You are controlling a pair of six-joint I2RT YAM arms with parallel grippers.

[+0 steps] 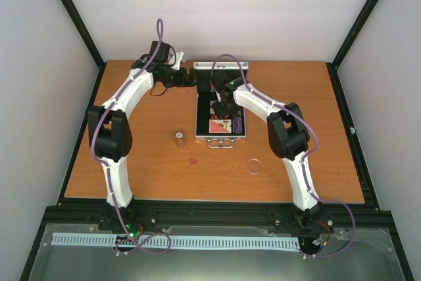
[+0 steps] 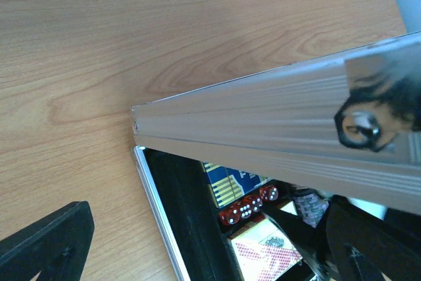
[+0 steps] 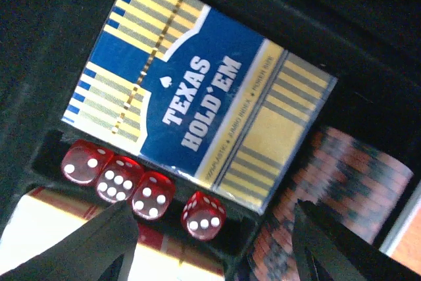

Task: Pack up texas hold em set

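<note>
The silver case [image 1: 201,111] lies open mid-table, its lid [image 1: 220,65] standing at the back. Inside are a blue card deck [image 3: 197,90], a red-backed deck [image 2: 276,248], a chip stack [image 3: 342,189] and several red dice [image 3: 152,194] in a row in their slot. My right gripper [image 1: 223,106] is open and empty low inside the case, its fingertips either side of the end die [image 3: 202,215]. My left gripper [image 1: 193,79] is open beside the lid's left edge [image 2: 263,123]. On the table stand a chip stack [image 1: 179,138], one red die [image 1: 192,161] and the clear disc [image 1: 254,166].
The case's handle [image 1: 221,142] faces the near side. Black frame rails [image 1: 79,136] run along the table's sides and white walls close in the back. Bare wood lies left and right of the case.
</note>
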